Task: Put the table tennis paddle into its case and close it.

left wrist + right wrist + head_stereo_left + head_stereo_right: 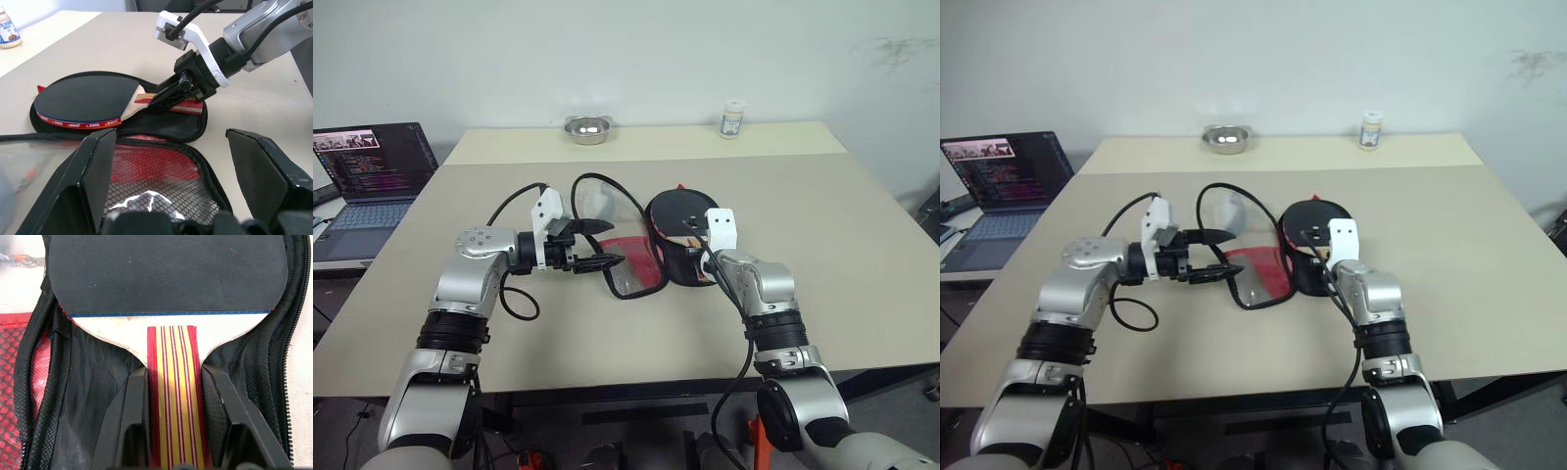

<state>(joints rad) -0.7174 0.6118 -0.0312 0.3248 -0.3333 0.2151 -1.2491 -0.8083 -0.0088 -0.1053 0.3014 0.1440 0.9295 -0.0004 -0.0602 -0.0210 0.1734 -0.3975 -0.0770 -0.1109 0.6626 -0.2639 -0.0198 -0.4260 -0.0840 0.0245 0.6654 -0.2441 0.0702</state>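
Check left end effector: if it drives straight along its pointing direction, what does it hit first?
Probably the case: its open red mesh flap lies right ahead of the open left end effector. Beyond it sits the table tennis paddle, its handle held by the right end effector. Height over the flap is unclear.

Even, bright indoor light falls from overhead across my pale beige tabletop (pixel 822 284), leaving only soft, short shadows under my arms. A white glare patch sits on the clear plastic and red mesh flap of the black fabric case (pixel 146 200). My own two black left fingers (pixel 93 171) loom large and slightly soft-focused close to the lens
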